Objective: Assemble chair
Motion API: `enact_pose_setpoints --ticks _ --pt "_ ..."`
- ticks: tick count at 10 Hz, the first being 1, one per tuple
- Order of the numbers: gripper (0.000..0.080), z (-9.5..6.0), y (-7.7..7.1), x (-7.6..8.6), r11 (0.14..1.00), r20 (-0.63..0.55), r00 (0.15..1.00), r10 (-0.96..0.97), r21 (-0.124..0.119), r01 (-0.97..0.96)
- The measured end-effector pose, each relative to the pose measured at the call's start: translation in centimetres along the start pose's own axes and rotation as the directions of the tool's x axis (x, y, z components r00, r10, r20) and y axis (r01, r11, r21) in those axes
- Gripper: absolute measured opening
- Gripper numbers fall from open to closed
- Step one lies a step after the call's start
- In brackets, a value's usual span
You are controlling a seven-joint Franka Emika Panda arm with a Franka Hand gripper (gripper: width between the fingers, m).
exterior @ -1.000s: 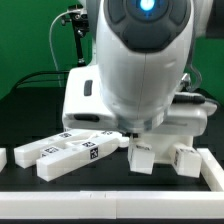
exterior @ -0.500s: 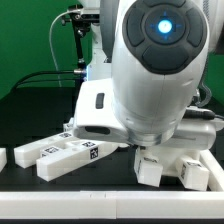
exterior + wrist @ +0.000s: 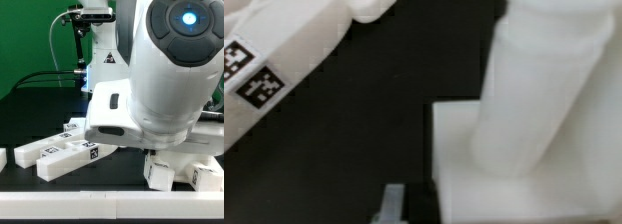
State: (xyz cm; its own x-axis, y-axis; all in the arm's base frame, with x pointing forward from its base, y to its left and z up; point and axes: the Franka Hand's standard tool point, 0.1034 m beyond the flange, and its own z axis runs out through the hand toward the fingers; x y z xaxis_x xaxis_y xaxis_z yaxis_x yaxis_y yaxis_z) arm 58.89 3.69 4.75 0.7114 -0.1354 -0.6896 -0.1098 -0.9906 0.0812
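Two long white chair bars (image 3: 65,153) with black-and-white tags lie side by side at the exterior view's left. Two chunky white chair blocks (image 3: 163,172) (image 3: 206,178) stand under the arm at the exterior view's right. The arm's big white body (image 3: 165,75) hides the gripper in that view. In the wrist view the gripper (image 3: 393,205) shows only as a thin grey tip, shut on a white chair block (image 3: 526,110). A tagged bar (image 3: 263,70) lies across a dark gap from it. The white block is held between the fingers.
A white strip (image 3: 60,208) runs along the table's front edge. A small white piece (image 3: 3,158) sits at the far left edge of the exterior view. Black cables and a stand (image 3: 70,40) rise behind, against a green backdrop.
The arm has swung toward the exterior view's right and nearer the camera. The two white blocks beneath it have shifted right and forward with it. The tagged bars stay put.
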Motion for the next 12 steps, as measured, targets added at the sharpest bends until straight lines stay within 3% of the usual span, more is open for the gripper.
enact_pose_setpoints --ticks 1,3,4,5,7,8,9,11,12 --pt "0.0031 -0.1 0.0 0.0 1.0 -0.01 1.0 -0.001 -0.021 0.001" --pt "0.0033 -0.2 0.0 0.0 1.0 -0.012 1.0 -0.002 -0.028 0.001" --pt "0.0192 -0.2 0.1 0.0 1.0 -0.012 1.0 0.0 -0.027 0.0" --pt "0.0192 -0.2 0.1 0.0 1.0 -0.012 1.0 0.0 -0.027 -0.001" --pt "0.0466 -0.2 0.2 0.1 1.0 -0.012 1.0 0.001 -0.026 -0.002" --pt "0.0466 -0.2 0.3 0.1 1.0 -0.012 1.0 0.002 -0.025 -0.002" --pt "0.0611 -0.7 0.5 0.2 1.0 -0.026 1.0 0.005 -0.021 -0.006" --pt "0.064 -2.5 1.4 0.1 1.0 -0.075 0.997 0.005 -0.005 -0.005" --pt "0.0648 -4.2 1.5 0.9 1.0 -0.195 0.981 -0.011 0.011 0.014"
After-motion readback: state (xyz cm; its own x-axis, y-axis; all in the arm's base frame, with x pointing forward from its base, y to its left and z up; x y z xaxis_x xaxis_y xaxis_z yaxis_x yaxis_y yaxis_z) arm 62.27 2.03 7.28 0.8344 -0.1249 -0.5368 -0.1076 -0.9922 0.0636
